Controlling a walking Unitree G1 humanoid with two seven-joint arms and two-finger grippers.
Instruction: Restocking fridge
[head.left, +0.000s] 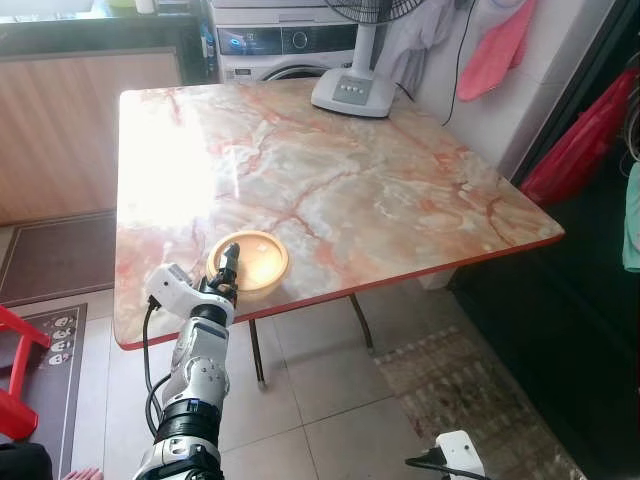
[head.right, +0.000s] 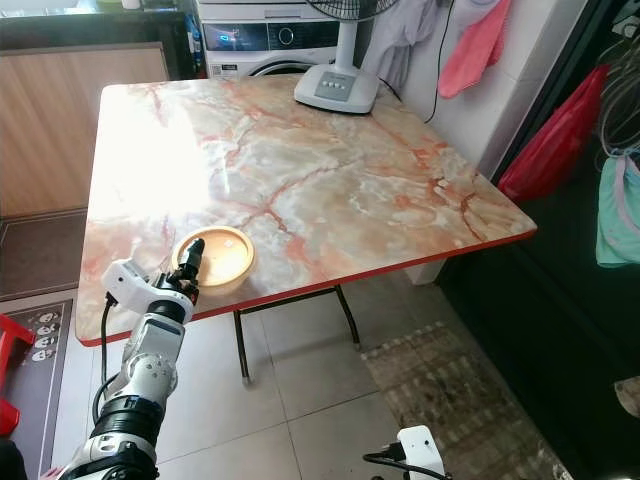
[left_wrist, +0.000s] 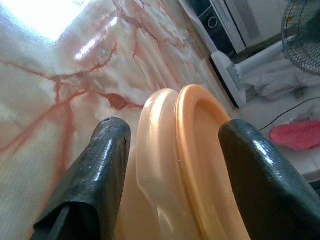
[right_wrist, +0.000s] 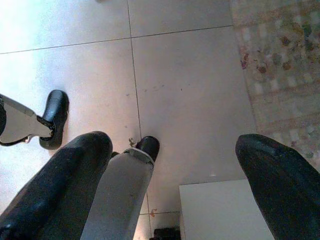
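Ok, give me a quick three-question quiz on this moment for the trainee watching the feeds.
1. True or false: the left gripper has its fingers on either side of the rim of the orange bowl.
2. Multiple choice: where on the marble table does the bowl sit? A) the far edge by the fan base; B) the near edge, towards the robot's left; C) the centre.
3. Fill in: the right gripper hangs low, pointing down at the tiled ____.

Key: 1 true; 2 B; 3 floor.
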